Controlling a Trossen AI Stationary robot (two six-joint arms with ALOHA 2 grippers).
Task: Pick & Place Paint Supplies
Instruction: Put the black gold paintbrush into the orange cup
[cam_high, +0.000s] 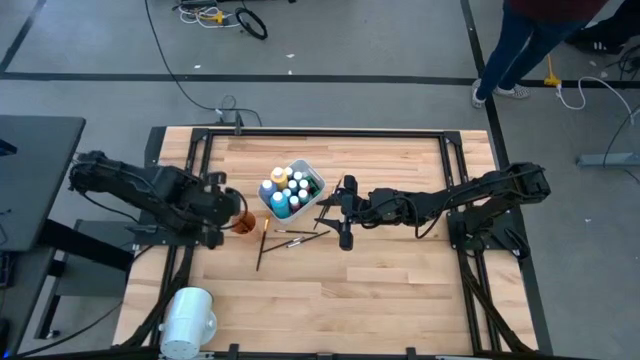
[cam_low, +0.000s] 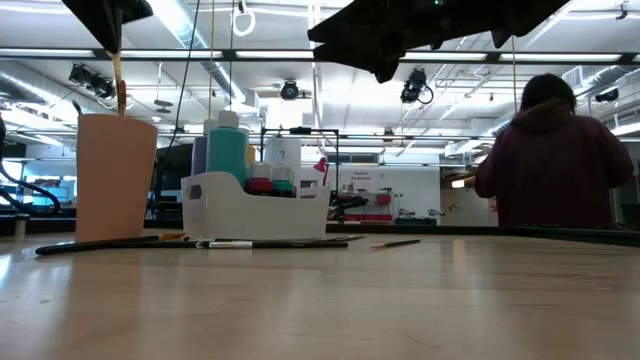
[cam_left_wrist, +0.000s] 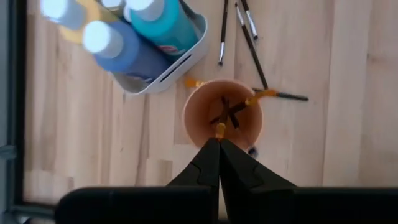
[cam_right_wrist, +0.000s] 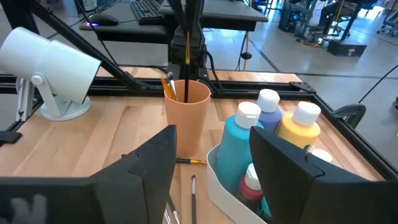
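An orange cup (cam_left_wrist: 198, 122) stands on the wooden table, next to a white tub (cam_left_wrist: 181, 63) full of white-capped paint bottles (cam_high: 287, 190). My left gripper (cam_left_wrist: 219, 145) hovers above the cup (cam_right_wrist: 186, 115), shut on a thin brush (cam_right_wrist: 187, 59) whose lower end reaches into the cup among other brushes (cam_right_wrist: 166, 87). Several dark-handled brushes (cam_high: 290, 238) lie flat on the table beside cup and tub. My right gripper (cam_right_wrist: 214, 180) stands open on the tub's right side (cam_high: 345, 215), nothing between its fingers. My left gripper pinches the brush's upper end (cam_left_wrist: 220, 130) between its two fingertips. The fingers come from above, slanting steeply down. The brush hangs upright below them (cam_low: 120, 90), its lower part inside the cup's mouth.
A large white cylinder (cam_high: 188, 315) lies at the table's near left corner. A dark metal frame (cam_high: 330, 133) runs along the table's edges. A person (cam_low: 555, 160) stands beyond the far right corner. Bare wood lies toward the near edge.
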